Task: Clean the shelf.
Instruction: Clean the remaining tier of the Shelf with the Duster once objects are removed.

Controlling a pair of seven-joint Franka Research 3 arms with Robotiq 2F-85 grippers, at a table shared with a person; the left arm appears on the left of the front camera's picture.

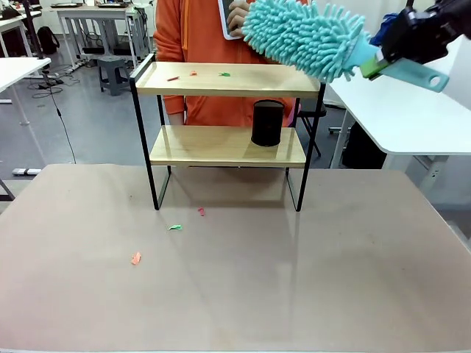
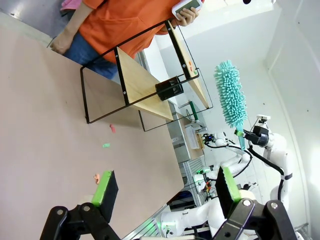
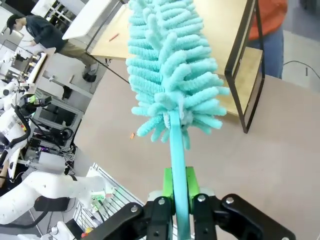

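**Teal fluffy duster held up near the shelf**

The right gripper (image 3: 179,186) has its jaws pressed tight on the flat teal handle of a fluffy duster (image 1: 305,37). The duster is up in the air, with its soft head tipped toward the right end of the shelf (image 1: 243,89). In the left wrist view there is a gap between the duster and the shelf.

The shelf stands at the far side of the brown table (image 1: 309,287), just in front of a person in an orange top (image 1: 195,33). The person holds a phone (image 2: 187,6).

A black cup (image 1: 267,123) sits on the lower wooden board, near the right end. Little red and green scraps (image 1: 193,73) lie on the top board. More scraps lie on the table in front of the shelf: a green one (image 1: 175,227), a red one (image 1: 201,211) and an orange one (image 1: 136,257).

The left gripper (image 2: 165,186) hangs over the table with its jaws spread wide and nothing between them.
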